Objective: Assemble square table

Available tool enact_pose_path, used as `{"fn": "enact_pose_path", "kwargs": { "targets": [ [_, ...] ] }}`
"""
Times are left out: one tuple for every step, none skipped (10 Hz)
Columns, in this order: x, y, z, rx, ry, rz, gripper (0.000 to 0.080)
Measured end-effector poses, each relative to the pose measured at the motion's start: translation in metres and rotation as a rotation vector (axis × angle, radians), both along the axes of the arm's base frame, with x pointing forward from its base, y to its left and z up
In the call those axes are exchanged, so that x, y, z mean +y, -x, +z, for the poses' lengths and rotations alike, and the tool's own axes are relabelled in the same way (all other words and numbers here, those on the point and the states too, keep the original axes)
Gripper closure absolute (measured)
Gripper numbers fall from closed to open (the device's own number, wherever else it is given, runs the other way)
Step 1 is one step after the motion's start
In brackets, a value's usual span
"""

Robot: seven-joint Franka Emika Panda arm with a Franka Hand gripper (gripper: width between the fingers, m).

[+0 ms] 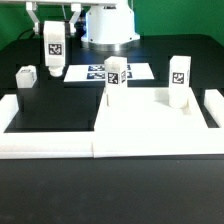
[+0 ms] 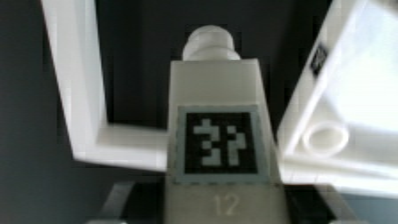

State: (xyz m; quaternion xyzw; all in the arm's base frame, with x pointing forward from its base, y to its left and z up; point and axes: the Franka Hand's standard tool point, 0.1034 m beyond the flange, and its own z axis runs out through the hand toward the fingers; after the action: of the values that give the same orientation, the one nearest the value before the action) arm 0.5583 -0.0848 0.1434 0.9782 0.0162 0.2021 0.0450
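Hand (image 1: pixel 52 38) clamps one leg (image 1: pixel 53 52). Two legs (image 1: pixel 116 72) (image 1: pixel 178 80) upright on tabletop (image 1: pixel 150 125), seating unclear. Fourth leg (image 1: pixel 27 76) loose on table (image 1: pixel 110 195).

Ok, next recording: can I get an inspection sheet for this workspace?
Surface: black table, low white border wall along it.
Job's things: tabletop panel lies flat; first leg upright at its far corner; second leg upright on it; third leg on the bare table.
Clutter: nothing seen.
End effector: shut on the fourth leg.
Cables: a black one behind the table.
Surroundings: marker board, robot base, green backdrop.
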Motion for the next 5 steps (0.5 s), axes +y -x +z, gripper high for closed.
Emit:
{"fn": "enact_pose_path", "kwargs": {
  "targets": [
    [0.040, -0.016, -0.012, -0.089, -0.024, -0.015, 0.0508],
    [0.055, -0.028, -0.016, -0.206, -0.023, -0.035, 0.0508],
    [0.071, -0.030, -0.023, -0.238, -0.032, -0.023, 0.0508],
    [0.065, -0.023, -0.034, -0.211, -0.026, -0.022, 0.0508],
    [0.065, -0.020, -0.038, -0.159, -0.042, -0.031, 0.0508]
  ]
}}
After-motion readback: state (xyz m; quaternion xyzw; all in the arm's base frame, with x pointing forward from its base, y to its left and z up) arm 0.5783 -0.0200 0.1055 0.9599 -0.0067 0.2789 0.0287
